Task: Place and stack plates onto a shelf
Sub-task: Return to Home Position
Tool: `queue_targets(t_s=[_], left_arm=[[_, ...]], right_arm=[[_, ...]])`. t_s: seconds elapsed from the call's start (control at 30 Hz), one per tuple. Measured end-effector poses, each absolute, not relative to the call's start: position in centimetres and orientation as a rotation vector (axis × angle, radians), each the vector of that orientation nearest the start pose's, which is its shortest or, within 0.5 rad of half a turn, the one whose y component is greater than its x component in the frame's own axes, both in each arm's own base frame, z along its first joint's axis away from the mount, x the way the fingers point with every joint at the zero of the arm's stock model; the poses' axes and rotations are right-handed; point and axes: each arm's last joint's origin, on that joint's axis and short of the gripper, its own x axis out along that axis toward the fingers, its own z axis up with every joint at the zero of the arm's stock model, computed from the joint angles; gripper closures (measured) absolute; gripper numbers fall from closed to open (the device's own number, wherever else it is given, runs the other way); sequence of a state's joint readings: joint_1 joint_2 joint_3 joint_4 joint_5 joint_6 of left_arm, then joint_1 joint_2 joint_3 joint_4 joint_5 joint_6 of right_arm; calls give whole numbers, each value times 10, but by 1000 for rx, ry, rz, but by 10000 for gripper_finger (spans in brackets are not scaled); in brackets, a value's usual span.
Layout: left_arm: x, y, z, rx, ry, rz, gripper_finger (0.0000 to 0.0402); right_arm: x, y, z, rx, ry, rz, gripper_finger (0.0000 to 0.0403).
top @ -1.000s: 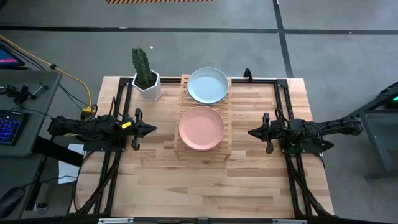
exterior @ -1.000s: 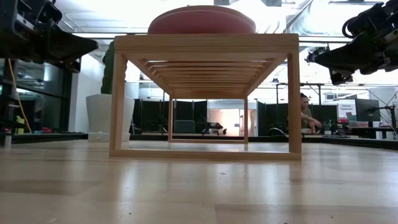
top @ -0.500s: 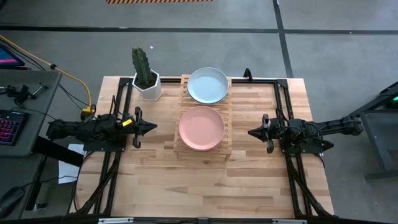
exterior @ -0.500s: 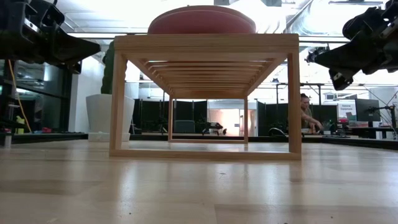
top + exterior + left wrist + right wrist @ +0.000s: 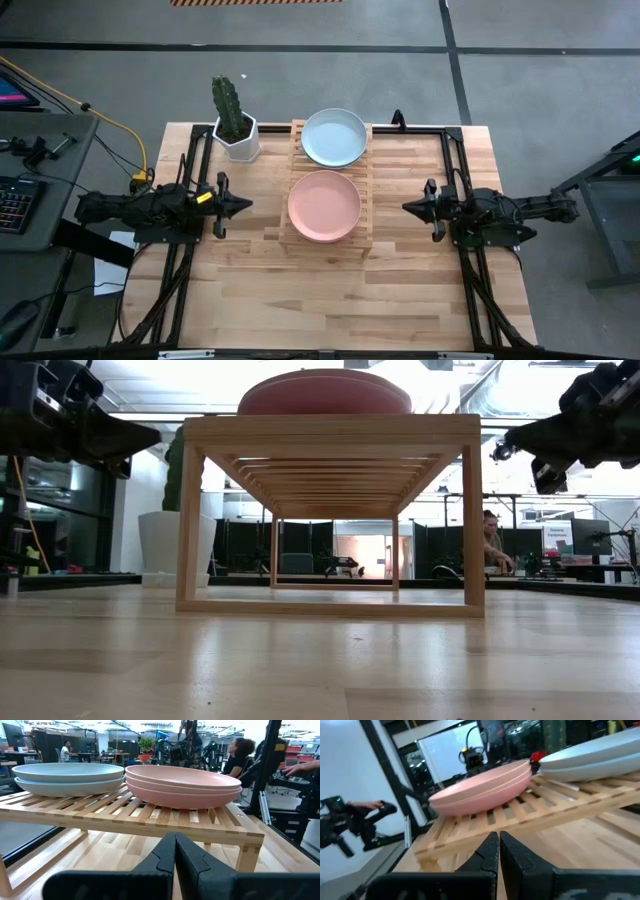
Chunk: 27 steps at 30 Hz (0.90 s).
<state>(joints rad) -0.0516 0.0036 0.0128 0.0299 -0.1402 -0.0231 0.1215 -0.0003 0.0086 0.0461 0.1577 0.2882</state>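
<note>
Two stacks already sit on the rectangular rack of pale wooden slats (image 5: 367, 225): the matte pink round plates (image 5: 324, 205) at its front end and the matte light-blue round plates (image 5: 334, 137) at its far end. Both rest squarely on the slats, so you have nothing left to carry. The left claw (image 5: 248, 206) hangs just off the shelf's left side, fingers pressed together and empty. The right claw (image 5: 405, 208) faces it from the right side, also closed on nothing. For the return home, pull each arm straight back along its own line, away from the rack. Keep the claws level above the wooden surface (image 5: 330, 290), and go slowly so no link brushes a shelf post or the white hexagonal cactus pot (image 5: 240, 140) near the far left corner. Against the frame a second ago, the right arm has drawn back slightly toward its edge and its claw sits a little higher in the low view. The left arm has barely shifted; plates and shelf are unchanged.
</note>
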Motion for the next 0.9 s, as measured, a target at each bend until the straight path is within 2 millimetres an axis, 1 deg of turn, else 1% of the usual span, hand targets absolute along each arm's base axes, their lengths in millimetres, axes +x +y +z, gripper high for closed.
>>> queue_targets(t_s=[0.33,0.9], left_arm=[[97,-2,171,-27,-41,79,402],[97,-2,170,-27,-38,79,402]], right_arm=[[97,1,170,293,-66,-96,403],[98,2,169,292,-49,-83,403]])
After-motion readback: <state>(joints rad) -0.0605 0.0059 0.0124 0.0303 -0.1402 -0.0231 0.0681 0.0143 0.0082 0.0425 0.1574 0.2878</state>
